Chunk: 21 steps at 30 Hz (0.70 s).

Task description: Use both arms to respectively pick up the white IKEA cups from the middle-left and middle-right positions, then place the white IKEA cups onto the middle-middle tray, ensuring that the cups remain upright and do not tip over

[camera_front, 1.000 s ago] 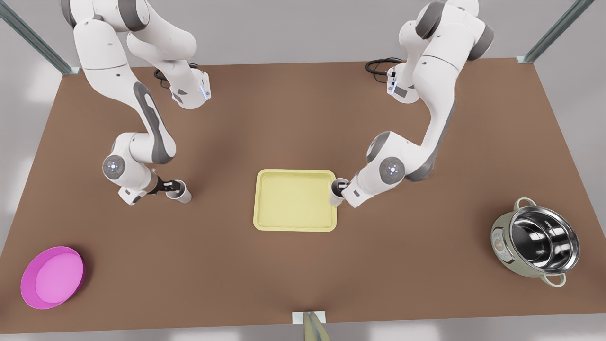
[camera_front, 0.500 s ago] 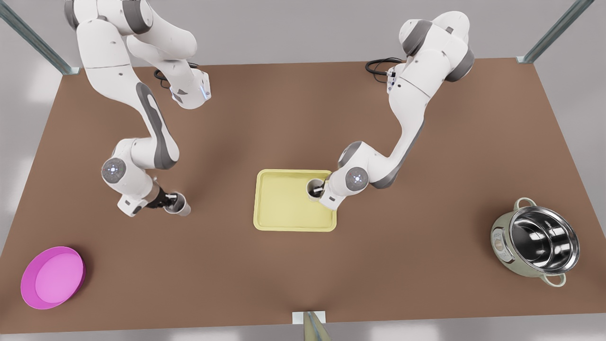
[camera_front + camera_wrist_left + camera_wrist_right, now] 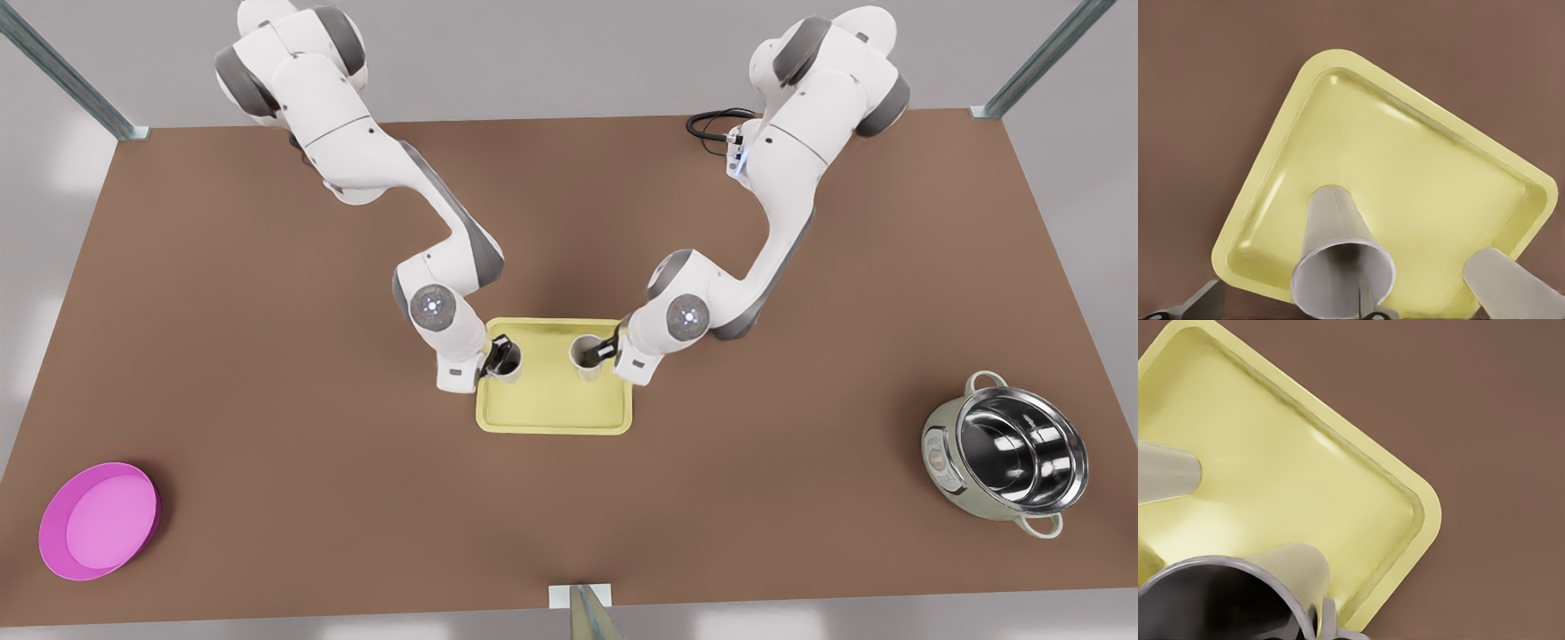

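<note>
We find both cups over the tray [image 3: 553,411], which lies on the brown worktop [image 3: 356,498] between the two arms; both cups stand toward the tray's rear edge, the one nearest the arm bases, and they are apart from each other.

The left end effector [image 3: 602,350] sits at the cup in the half of the tray on the front view's right; we call this the left cup [image 3: 582,368]. It stands upright inside the rim, with its pale grey inside open to the left wrist view. There one finger [image 3: 1368,305] reaches down inside the cup's mouth and the other finger [image 3: 1197,308] stands well clear of the cup's outer wall, so we read this end effector as released.

The right end effector [image 3: 500,357] is at the right cup [image 3: 512,373], just inside the tray's edge on the front view's left. This cup is also upright; its mouth looks dark, with the black fingers in it. In the right wrist view one finger [image 3: 1329,620] presses against the outside of the rim, so we take this end effector as clenched on the right cup; we cannot tell whether the cup's base touches the tray.

Well away from the tray, a pink dish [image 3: 98,520] lies past its edge on the front view's left, and a steel pot [image 3: 1005,453] stands past the opposite edge.
</note>
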### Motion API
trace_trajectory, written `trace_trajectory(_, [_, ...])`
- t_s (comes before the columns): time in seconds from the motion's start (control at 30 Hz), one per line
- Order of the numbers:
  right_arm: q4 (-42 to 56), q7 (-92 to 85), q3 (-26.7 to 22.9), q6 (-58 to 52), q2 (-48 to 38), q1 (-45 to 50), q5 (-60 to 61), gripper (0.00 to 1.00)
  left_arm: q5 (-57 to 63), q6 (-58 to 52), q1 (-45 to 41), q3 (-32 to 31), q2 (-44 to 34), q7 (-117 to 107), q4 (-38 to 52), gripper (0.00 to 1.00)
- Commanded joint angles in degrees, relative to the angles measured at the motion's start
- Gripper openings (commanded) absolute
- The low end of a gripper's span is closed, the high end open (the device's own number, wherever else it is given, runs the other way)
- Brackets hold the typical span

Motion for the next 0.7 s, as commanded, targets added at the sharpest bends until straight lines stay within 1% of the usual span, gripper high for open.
trace_trajectory(0.0, [0.4,1.2,0.0,1.0,1.3,0.2,-0.2,0.21,2.4,-16.6,1.3,-0.1,-2.9,-8.7,2.2,1.0])
trace_trajectory(0.07, [1.2,1.2,0.0,1.3,2.4,0.3,-0.2,0.21,4.9,-36.0,6.3,0.0,-4.4,-2.1,13.1,1.0])
trace_trajectory(0.1, [1.6,1.2,0.0,1.2,3.0,0.3,-0.2,0.21,12.8,-46.1,7.0,0.1,-4.2,4.5,19.8,1.0])
trace_trajectory(0.13, [2.4,1.0,0.0,1.3,4.2,0.4,-0.2,0.21,16.5,-53.1,8.5,0.7,-4.1,12.6,28.4,1.0])
trace_trajectory(0.17, [2.8,1.1,0.0,1.3,4.3,0.4,-0.1,0.21,20.9,-56.9,8.9,0.8,-4.1,22.5,32.4,1.0])
trace_trajectory(0.2, [2.9,1.1,0.0,1.3,4.3,0.3,-0.2,0.21,21.4,-59.8,11.1,0.7,-4.2,33.7,34.1,1.0])
trace_trajectory(0.23, [3.3,1.0,0.0,1.2,4.4,0.2,-0.1,0.31,23.4,-60.6,11.4,3.4,-8.3,50.2,33.3,1.0])
trace_trajectory(0.27, [3.3,1.2,0.0,1.2,4.4,0.1,-0.1,0.68,22.0,-58.1,5.9,14.6,-13.3,59.6,28.9,1.0])
trace_trajectory(0.3, [3.3,1.1,0.0,1.2,4.4,0.2,-0.1,1.0,16.4,-53.3,4.4,19.1,-17.2,58.0,24.9,1.0])
trace_trajectory(0.33, [3.0,1.2,0.0,1.2,4.4,0.3,-0.1,1.0,14.8,-54.9,3.2,20.3,-18.1,57.7,25.0,1.0])
trace_trajectory(0.4, [3.0,1.0,0.0,1.2,4.4,0.3,-0.1,1.0,14.5,-56.6,2.7,20.3,-20.4,57.7,25.3,1.0])
trace_trajectory(0.47, [3.1,0.9,0.0,1.2,4.4,0.3,-0.1,1.0,14.4,-59.0,2.9,20.0,-18.4,57.6,26.8,1.0])
trace_trajectory(0.57, [3.2,1.3,0.0,0.3,2.9,0.6,0.0,1.0,14.2,-59.1,3.0,20.0,-18.2,57.5,26.6,1.0])
trace_trajectory(0.6, [3.2,1.4,0.0,-1.7,1.3,0.6,0.0,1.0,14.1,-59.1,3.2,20.0,-17.6,57.5,26.5,1.0])
trace_trajectory(0.67, [3.3,1.2,-0.2,-9.9,-3.7,-0.1,0.0,1.0,14.2,-59.0,3.4,20.0,-17.3,57.5,26.6,1.0])
